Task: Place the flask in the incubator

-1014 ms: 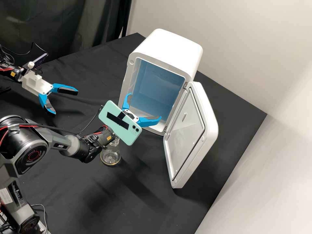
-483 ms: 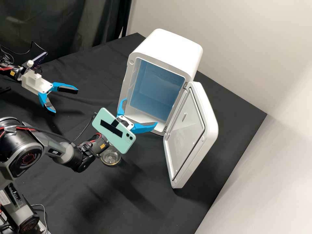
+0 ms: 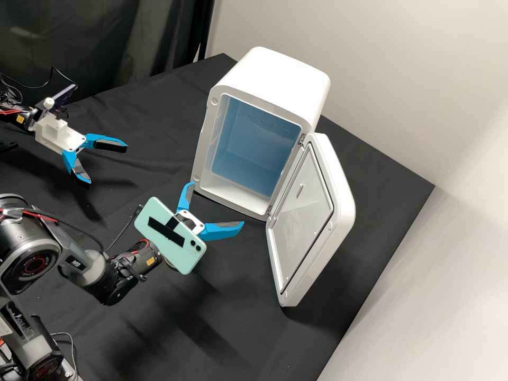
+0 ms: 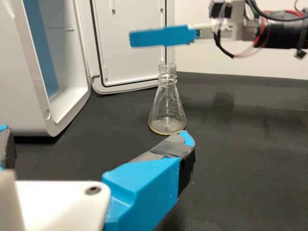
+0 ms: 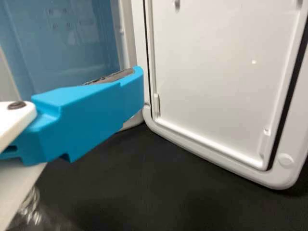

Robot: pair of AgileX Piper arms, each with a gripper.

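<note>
My right claw (image 3: 214, 205), spread wide and empty, hangs right over the flask (image 4: 167, 103), which stands upright on the worktop (image 3: 159, 328) beneath it, neck up, well apart from my left claw (image 3: 105, 162), likewise open.

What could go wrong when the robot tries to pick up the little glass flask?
The Erlenmeyer flask stands free and upright on the bench, with the right gripper open just above it; a clumsy descent might knock it over. Also, the incubator door hangs wide open close by, so carrying the flask in could bump it.
</note>
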